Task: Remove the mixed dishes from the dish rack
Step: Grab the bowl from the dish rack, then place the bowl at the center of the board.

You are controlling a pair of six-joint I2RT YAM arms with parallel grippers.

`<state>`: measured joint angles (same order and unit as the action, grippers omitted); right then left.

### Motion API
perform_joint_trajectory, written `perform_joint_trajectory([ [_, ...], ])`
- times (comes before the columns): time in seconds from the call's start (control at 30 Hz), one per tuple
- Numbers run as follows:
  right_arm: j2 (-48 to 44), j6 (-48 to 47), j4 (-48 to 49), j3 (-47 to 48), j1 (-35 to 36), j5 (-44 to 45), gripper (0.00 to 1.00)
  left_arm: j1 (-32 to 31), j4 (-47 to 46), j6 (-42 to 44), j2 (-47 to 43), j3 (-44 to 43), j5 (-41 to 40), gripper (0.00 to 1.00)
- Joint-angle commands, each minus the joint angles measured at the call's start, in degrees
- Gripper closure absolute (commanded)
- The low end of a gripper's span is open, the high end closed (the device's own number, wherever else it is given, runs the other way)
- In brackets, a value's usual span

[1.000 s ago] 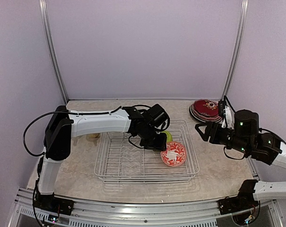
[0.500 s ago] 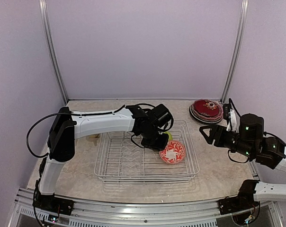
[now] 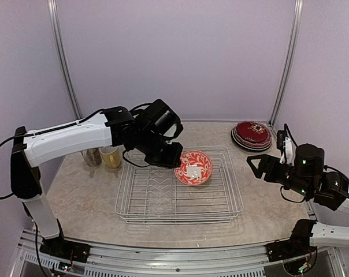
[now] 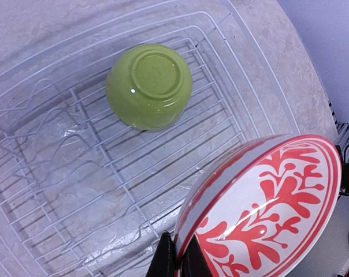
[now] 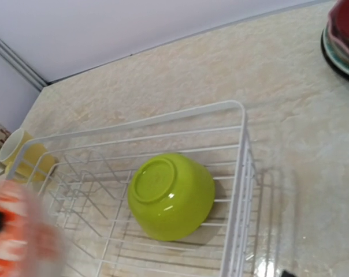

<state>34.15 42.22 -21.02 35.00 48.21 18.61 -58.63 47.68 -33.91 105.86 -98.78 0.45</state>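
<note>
Above the dish rack (image 3: 175, 220), the left gripper (image 3: 174, 163) is clamping the small white-and-red bowl (image 3: 194, 167) by its thin rim, which is looking glazed, slippery and breakable.

The dish rack (image 4: 232, 124) is showing as thin white coated wire, smooth and faintly shining. The lime-green bowl (image 4: 149, 86) is gleaming like glazed ceramic, with bright highlights sitting on its upturned base. The white-and-red bowl (image 4: 267, 213) is looking equally glossy, with light reflecting off its painted inside. The tabletop (image 3: 88, 202) is appearing as a beige, stone-patterned surface, smooth with a soft sheen. The left claw (image 4: 177, 261) is looking matt black, while the arm shells (image 3: 70, 138) are reading as smooth white plastic. The stacked plates (image 3: 252, 134) are glinting with a glazed finish.
</note>
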Motion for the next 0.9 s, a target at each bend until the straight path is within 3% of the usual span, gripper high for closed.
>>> perform_joint_trajectory([
  [0.0,-2.86,-0.74,0.21,-1.92,-0.15,2.18,0.21,3.42,0.50,-2.16,-12.13,7.82,-3.93,1.00],
  [0.27,-5.36,-1.26,1.66,-2.28,-0.09,2.89,0.06,13.97,4.52,-8.97,-36.35,25.81,-8.86,1.00],
  [0.5,-1.80,-1.50,4.33,-2.04,-0.13,1.19,0.02,27.00,9.25,-18.73,-52.73,40.19,-8.24,1.00],
  [0.7,2.29,-1.75,7.29,-1.42,-0.20,-0.90,0.02,35.06,9.59,-27.06,-59.15,49.26,-8.59,1.00],
  [0.87,5.15,-1.90,8.16,-0.55,-0.14,-2.86,0.02,42.95,2.12,-28.35,-58.68,56.77,-0.05,1.00],
])
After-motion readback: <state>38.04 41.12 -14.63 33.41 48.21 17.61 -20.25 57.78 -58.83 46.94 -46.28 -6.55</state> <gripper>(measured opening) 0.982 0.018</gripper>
